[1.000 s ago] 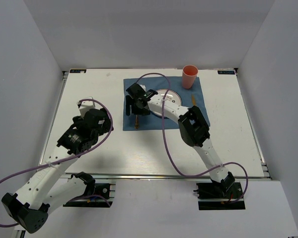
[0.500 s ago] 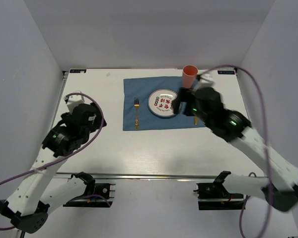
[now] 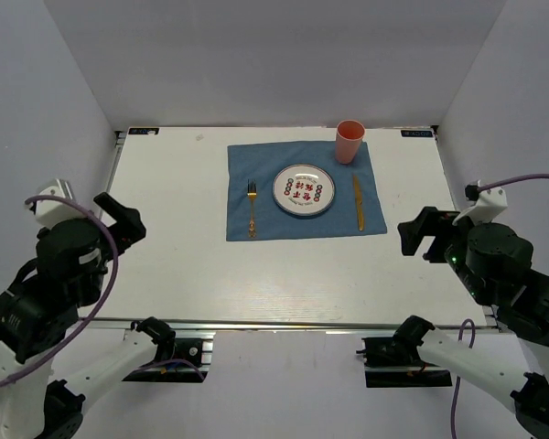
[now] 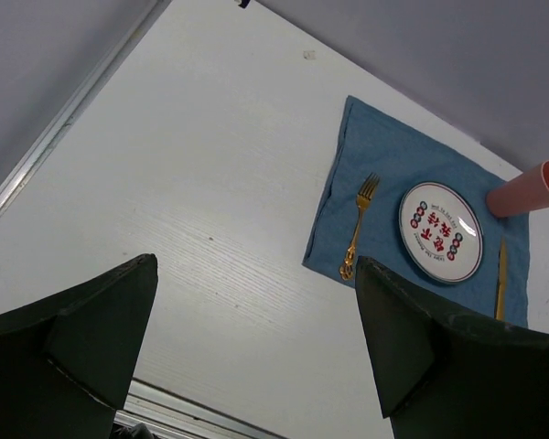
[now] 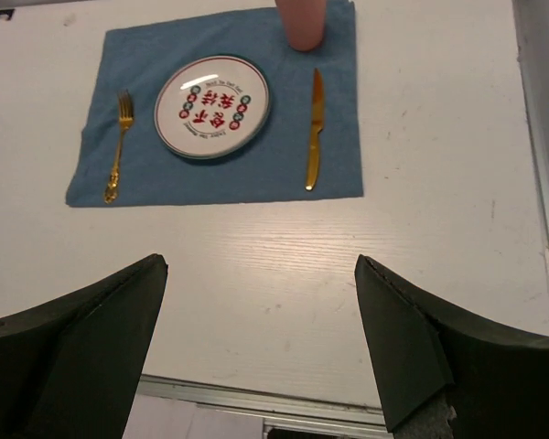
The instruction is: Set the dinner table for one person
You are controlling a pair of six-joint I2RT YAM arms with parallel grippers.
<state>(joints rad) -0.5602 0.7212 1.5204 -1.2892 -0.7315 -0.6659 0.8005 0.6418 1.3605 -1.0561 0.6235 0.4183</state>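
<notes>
1. Metal rail point(image 3: 284, 324): runs along the front edge of the dinner table point(image 3: 183, 265), on the near side of the placemat point(image 3: 256, 165) and well apart from it.
2. Left gripper point(image 4: 256, 352): raised, left of and nearer than the placemat, well apart; fingers spread wide, holding nothing.
3. Right gripper point(image 5: 261, 352): raised, right of and nearer than the placemat; fingers spread wide, holding nothing.
4. Dinner table: white top, bare in a broad band between rail and placemat and to the placemat's left and right.
5. Placemat: blue cloth, flat, at the far middle of the table.
6. Fork point(image 3: 252, 208): gold, on the placemat's left part, tines pointing far.
7. Plate point(image 3: 303, 190): at the placemat's centre, face printed with red characters.
8. Knife point(image 3: 358, 201): gold, on the placemat's right part, just beside the plate.
9. Cup point(image 3: 349, 142): pink, upright, on the placemat's far right corner; contents cannot be told.
</notes>
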